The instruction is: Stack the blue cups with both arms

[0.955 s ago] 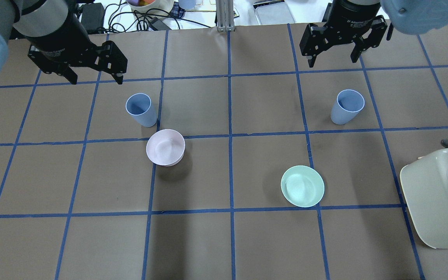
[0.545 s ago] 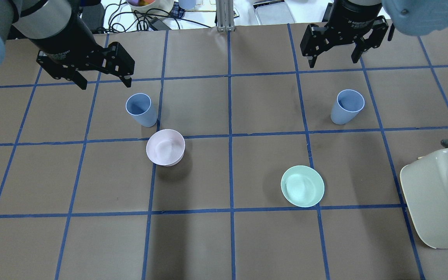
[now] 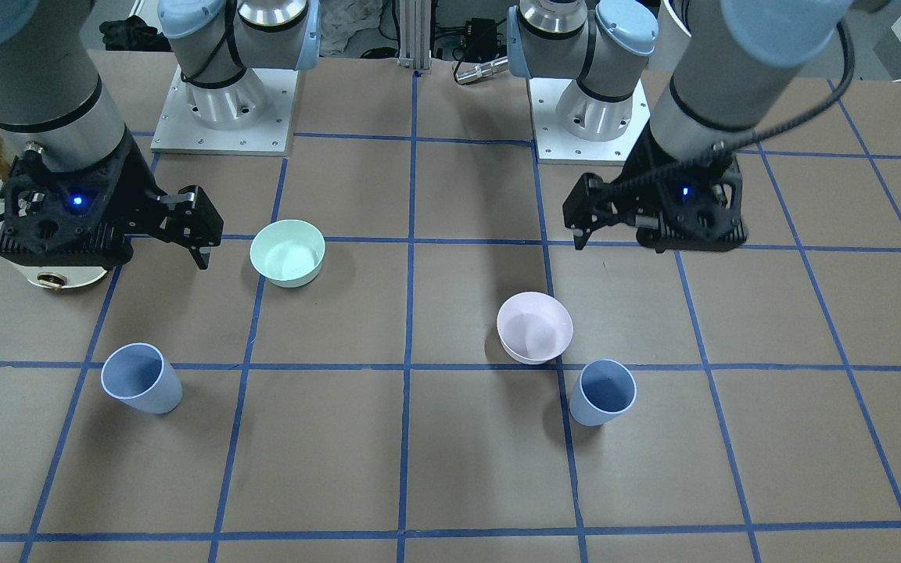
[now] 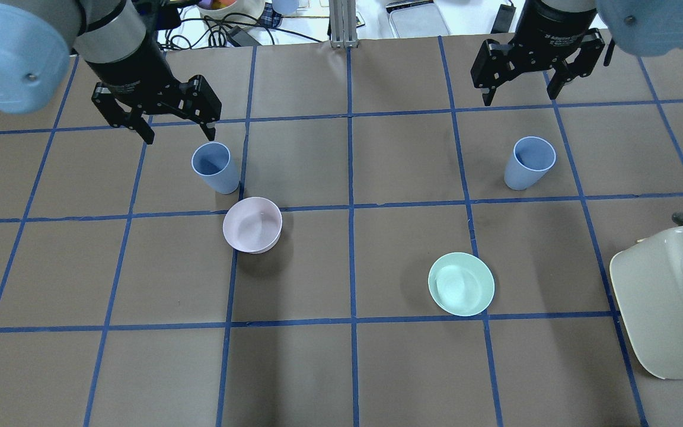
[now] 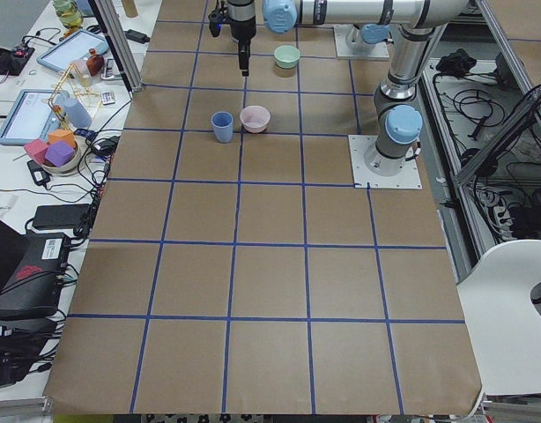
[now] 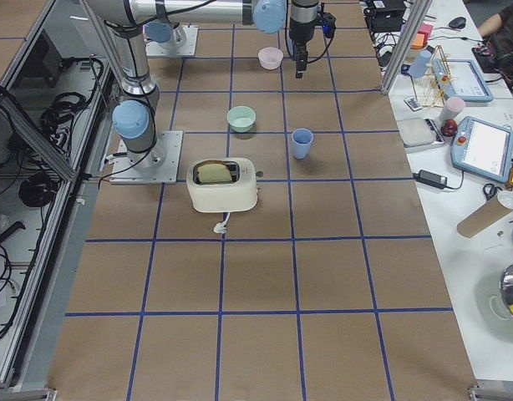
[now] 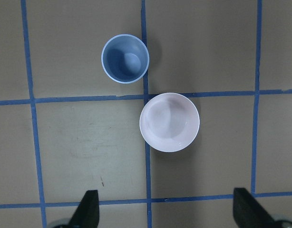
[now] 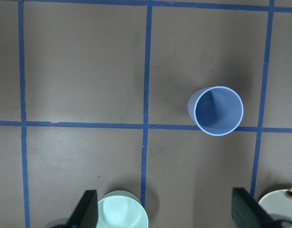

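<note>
Two pale-blue cups stand upright on the brown table. The left cup (image 4: 216, 168) is next to the pink bowl and also shows in the left wrist view (image 7: 125, 58). The right cup (image 4: 529, 163) stands alone and also shows in the right wrist view (image 8: 217, 110). My left gripper (image 4: 180, 133) is open and empty, raised above the table just behind and left of the left cup. My right gripper (image 4: 520, 98) is open and empty, raised behind the right cup.
A pink bowl (image 4: 252, 225) sits close in front of the left cup. A mint-green bowl (image 4: 461, 283) lies in front of the right cup. A cream toaster (image 4: 667, 296) stands at the right edge. A metal post (image 4: 341, 24) and cables lie beyond the far edge.
My left gripper has moved right, closer to the left cup. My right gripper has shifted slightly right. Both stay open; cups and bowls have not moved.
</note>
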`<action>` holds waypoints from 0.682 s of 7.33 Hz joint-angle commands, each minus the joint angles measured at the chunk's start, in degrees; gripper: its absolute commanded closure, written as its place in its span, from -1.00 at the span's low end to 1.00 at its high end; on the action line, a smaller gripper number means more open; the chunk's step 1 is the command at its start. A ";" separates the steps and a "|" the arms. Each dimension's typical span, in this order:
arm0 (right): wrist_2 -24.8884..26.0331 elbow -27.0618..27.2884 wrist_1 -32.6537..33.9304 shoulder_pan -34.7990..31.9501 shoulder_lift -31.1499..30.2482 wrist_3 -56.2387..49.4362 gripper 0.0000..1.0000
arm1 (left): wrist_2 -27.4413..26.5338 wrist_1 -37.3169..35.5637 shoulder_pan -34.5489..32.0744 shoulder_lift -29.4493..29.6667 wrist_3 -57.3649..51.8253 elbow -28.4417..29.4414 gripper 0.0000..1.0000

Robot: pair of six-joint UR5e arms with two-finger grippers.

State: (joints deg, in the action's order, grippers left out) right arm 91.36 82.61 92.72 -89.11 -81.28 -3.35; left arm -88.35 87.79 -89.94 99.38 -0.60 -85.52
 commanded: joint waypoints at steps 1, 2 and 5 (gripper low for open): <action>-0.83 1.84 2.62 4.96 1.02 -4.44 -1.00 | 0.02 -6.11 0.02 13.15 -0.10 4.82 -1.00; -0.92 6.30 7.16 9.18 1.90 -4.99 -1.00 | -0.07 -10.31 0.02 16.60 -0.37 4.49 -1.00; -0.92 16.61 28.18 12.46 9.44 -7.28 -1.00 | -1.48 -10.45 -0.06 20.84 -0.37 2.91 -0.75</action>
State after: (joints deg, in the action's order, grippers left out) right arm 90.58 96.38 114.37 -78.29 -75.13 -9.90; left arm -89.63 77.47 -89.96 118.46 -1.03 -81.69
